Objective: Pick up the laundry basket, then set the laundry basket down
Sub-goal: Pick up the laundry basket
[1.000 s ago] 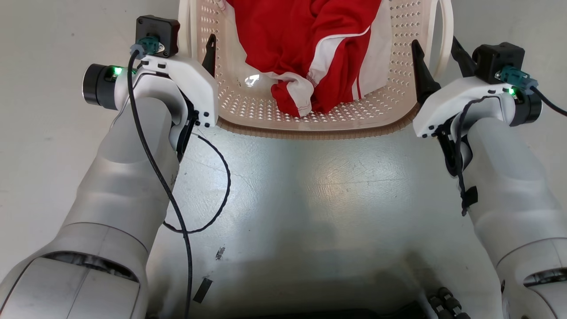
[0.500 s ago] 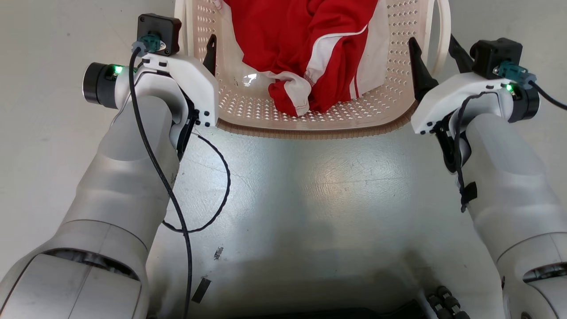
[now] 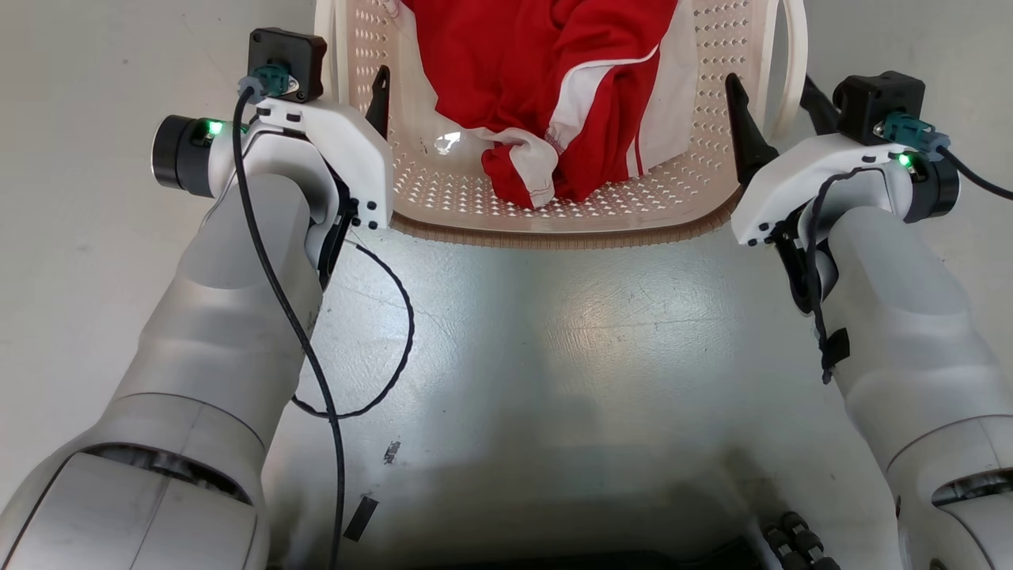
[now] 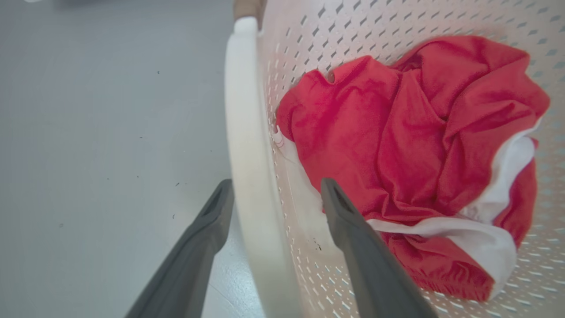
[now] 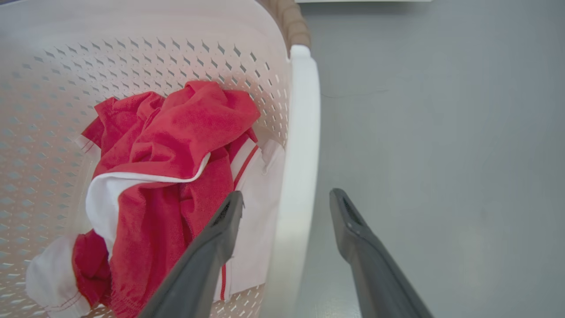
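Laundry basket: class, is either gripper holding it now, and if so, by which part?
Nothing is held. The left gripper and right gripper are open, each straddling a white side handle of the laundry basket, one finger inside, one outside.

The laundry basket (image 3: 427, 198) is smooth matt cream plastic pierced with small holes, its rim (image 3: 554, 235) ribbed brown and woven-looking. The red and white cloth (image 3: 538, 63) in it looks soft. The grey floor (image 3: 601, 317) is glossy.
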